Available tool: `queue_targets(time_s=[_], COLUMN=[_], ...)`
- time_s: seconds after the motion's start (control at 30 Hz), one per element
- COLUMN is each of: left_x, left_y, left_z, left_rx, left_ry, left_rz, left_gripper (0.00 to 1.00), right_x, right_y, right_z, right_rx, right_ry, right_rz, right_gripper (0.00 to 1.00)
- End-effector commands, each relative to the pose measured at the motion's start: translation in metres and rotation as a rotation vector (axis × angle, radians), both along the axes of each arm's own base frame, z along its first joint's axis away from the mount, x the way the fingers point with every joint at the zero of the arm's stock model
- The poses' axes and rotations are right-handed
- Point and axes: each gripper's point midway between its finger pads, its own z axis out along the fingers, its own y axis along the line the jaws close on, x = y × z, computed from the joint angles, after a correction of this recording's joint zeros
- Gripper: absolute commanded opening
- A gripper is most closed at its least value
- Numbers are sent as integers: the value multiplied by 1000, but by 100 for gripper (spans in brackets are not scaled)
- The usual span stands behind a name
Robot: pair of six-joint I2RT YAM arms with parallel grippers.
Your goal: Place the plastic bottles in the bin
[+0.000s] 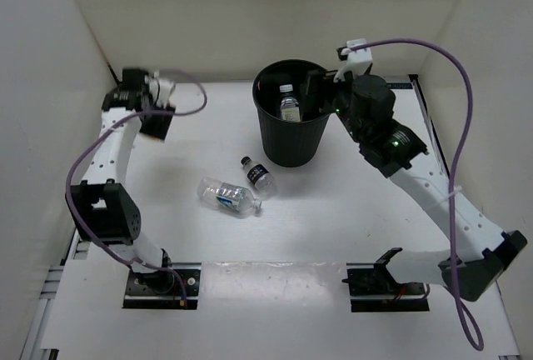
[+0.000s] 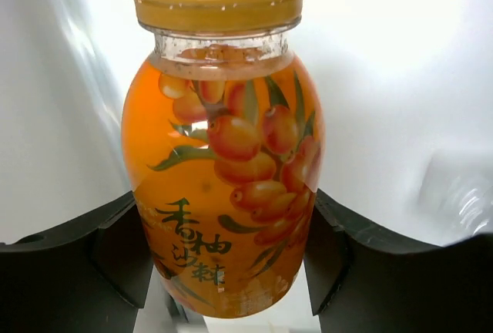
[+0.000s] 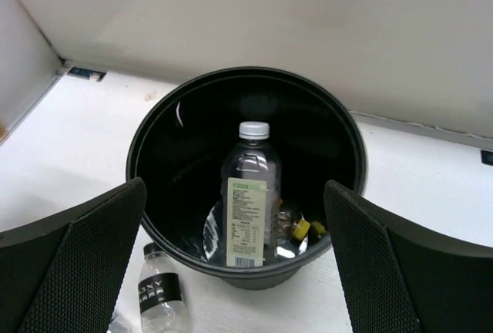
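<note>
The yellow-capped bottle with the orange label (image 2: pixel 223 156) fills the left wrist view. My left gripper (image 2: pixel 225 225) is shut on its lower body, one finger on each side. That gripper (image 1: pixel 156 117) is at the far left back by the wall, and the top view hides the bottle. The black bin (image 1: pixel 291 139) stands at the back centre. The tall pale-labelled bottle (image 3: pixel 250 194) stands inside it. My right gripper (image 3: pixel 235 194) hangs open and empty over the bin's right rim (image 1: pixel 321 85). The tiny black-capped bottle (image 1: pixel 258 174) and the blue-labelled bottle (image 1: pixel 229 197) lie in front of the bin.
White walls close in the table on the left, back and right. A purple cable (image 1: pixel 454 168) loops along the right arm. Crumpled clear plastic and small yellow pieces (image 3: pixel 302 230) lie on the bin floor.
</note>
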Motion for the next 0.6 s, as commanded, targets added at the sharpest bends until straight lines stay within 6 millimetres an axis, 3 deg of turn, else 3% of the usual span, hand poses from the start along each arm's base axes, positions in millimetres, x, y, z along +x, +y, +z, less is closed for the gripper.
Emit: queue_targets(time_s=[0.0, 0.03, 0.1, 0.13, 0.2, 0.23, 0.27, 0.37, 0.4, 0.47, 0.5, 0.57], left_x=[58, 72, 91, 89, 95, 89, 93, 79, 86, 83, 93, 92], left_y=[-67, -84, -116, -152, -194, -235, -261, -338, -359, -390, -399, -416], left_z=[135, 197, 245, 279, 298, 309, 307, 305, 283, 268, 247, 232], left_rx=[-52, -64, -54, -60, -77, -129, -159, -250, -261, -294, -297, -344], left_ry=[-379, -544, -701, -800, -883, -933, -931, -942, -896, -874, -838, -798], left_rz=[-159, -195, -276, -378, -481, -561, -612, -787, -823, -884, -879, -903], left_gripper=[11, 11, 11, 11, 11, 11, 11, 11, 11, 12, 14, 16], right_x=[-17, -19, -26, -29, -37, -40, -43, -56, -64, -74, -78, -85], right_y=[-32, -36, -47, -49, -63, -68, -74, -100, -109, -121, -123, -131], right_z=[21, 17, 2, -1, -16, -19, -23, -32, -29, -26, -33, -35], right_rx=[96, 100, 96, 112, 113, 143, 155, 221, 245, 284, 281, 285], right_ry=[-30, -19, 11, 19, 49, 62, 70, 79, 72, 59, 75, 81], right_rz=[-104, -115, -139, -141, -188, -211, -237, -342, -363, -383, -387, -400], right_gripper=[99, 99, 99, 99, 99, 99, 99, 99, 99, 99, 99, 99])
